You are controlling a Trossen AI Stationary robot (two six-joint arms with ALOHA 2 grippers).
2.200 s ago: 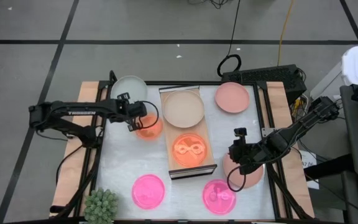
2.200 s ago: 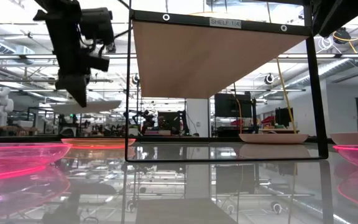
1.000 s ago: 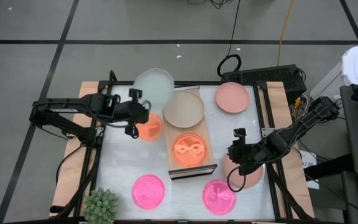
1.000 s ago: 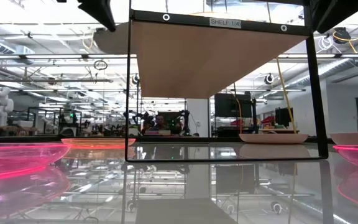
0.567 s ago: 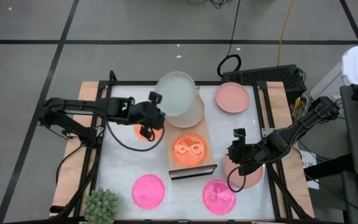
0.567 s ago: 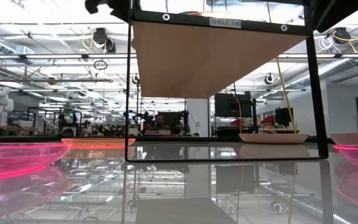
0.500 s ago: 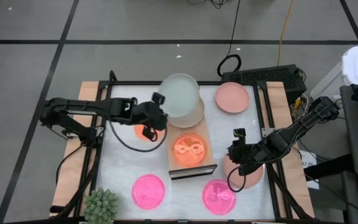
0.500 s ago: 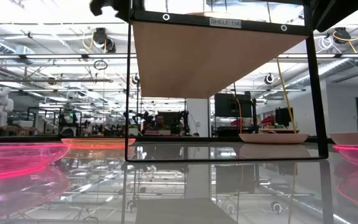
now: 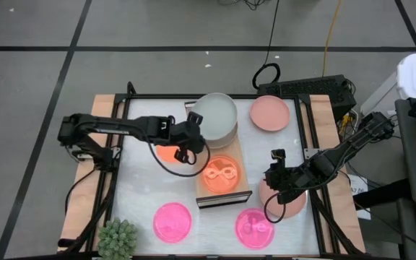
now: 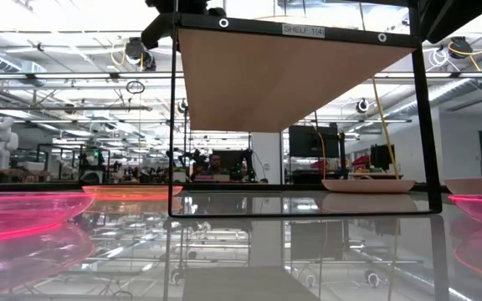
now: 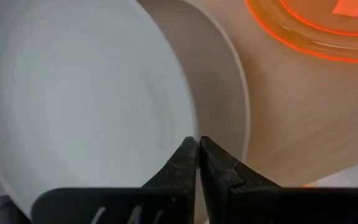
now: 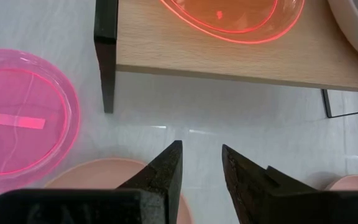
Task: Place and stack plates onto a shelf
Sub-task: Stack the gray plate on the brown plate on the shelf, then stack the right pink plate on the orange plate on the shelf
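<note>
The left pincer (image 9: pixel 191 137) reaches in over the near edge of the shelf (image 9: pixel 245 155), its fingers pressed together on the rim of the pale green-grey plate (image 9: pixel 215 118), which lies just ahead of it, over the beige plate (image 11: pixel 225 106) at the far end of the shelf. In the left wrist view the green-grey plate sits a little off-centre over the beige one, whose rim shows past it as a crescent. Beside the pincer, on the near end of the shelf, sits an orange plate (image 9: pixel 222 174); another orange plate (image 9: pixel 166 152) lies on the surface on the pincer's other side. The step in hand appears to be stacking the green-grey plate on the beige one. The next move calls for letting the plate settle level, spreading the fingers and drawing back without dragging the rim or nudging the orange plate nearby. The right pincer (image 9: pixel 274 180) waits with fingers spread above a salmon plate (image 9: pixel 292 206) on the surface, with a hot pink plate (image 12: pixel 23 118) just to one side of it.
</note>
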